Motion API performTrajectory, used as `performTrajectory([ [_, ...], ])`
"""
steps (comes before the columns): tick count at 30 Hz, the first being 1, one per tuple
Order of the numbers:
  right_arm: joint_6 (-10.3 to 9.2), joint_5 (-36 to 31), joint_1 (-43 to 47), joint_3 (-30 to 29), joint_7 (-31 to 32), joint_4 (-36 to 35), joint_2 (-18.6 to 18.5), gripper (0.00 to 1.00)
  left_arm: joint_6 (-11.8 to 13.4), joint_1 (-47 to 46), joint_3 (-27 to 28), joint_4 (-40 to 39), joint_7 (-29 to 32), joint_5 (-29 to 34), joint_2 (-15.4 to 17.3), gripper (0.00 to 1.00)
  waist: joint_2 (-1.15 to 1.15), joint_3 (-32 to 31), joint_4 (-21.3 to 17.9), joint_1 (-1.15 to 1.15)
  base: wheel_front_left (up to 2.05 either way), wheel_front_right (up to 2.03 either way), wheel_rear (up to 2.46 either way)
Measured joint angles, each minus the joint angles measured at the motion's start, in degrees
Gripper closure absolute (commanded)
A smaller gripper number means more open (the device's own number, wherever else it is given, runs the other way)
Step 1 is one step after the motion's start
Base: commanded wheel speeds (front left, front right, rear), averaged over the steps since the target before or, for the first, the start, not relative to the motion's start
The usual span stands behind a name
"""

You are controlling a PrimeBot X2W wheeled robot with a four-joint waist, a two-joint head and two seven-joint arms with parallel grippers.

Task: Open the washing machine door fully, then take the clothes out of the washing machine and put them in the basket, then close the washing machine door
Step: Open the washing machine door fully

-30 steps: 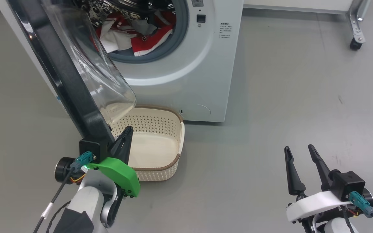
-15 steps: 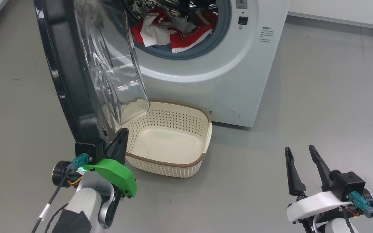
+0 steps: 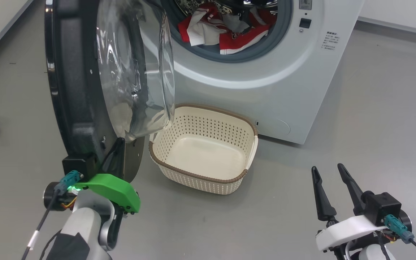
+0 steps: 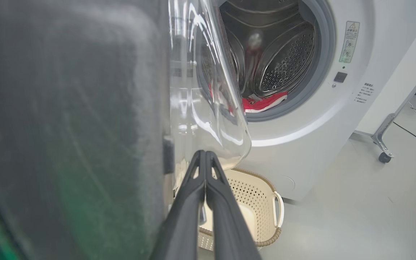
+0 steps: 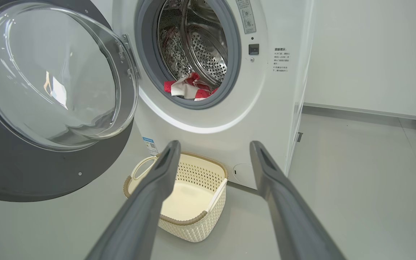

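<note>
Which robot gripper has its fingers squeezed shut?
The left gripper, the one with the green cover beside the washing machine door: its two fingers press together. The right gripper, with the white cover, holds its fingers spread apart.

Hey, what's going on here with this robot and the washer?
A two-armed robot is working on the washing machine door, which stands open. Its left gripper, fingers shut, sits against the door's lower inner edge. The right gripper hangs open and empty off to the side. The red and white clothes lie inside the washing machine, and the basket on the floor in front of it holds nothing yet.
</note>
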Motion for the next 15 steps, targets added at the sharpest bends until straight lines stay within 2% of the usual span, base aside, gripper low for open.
performTrajectory([
  [15, 0.32, -1.00, -0.61, 0.58, 0.00, 0.10, -0.91, 0.00, 2.36, -0.07, 8.33, -0.38, -2.97, -3.00, 4.75, 1.00, 0.00, 4.45, 0.56, 0.00, 0.00, 0.00, 0.00],
])
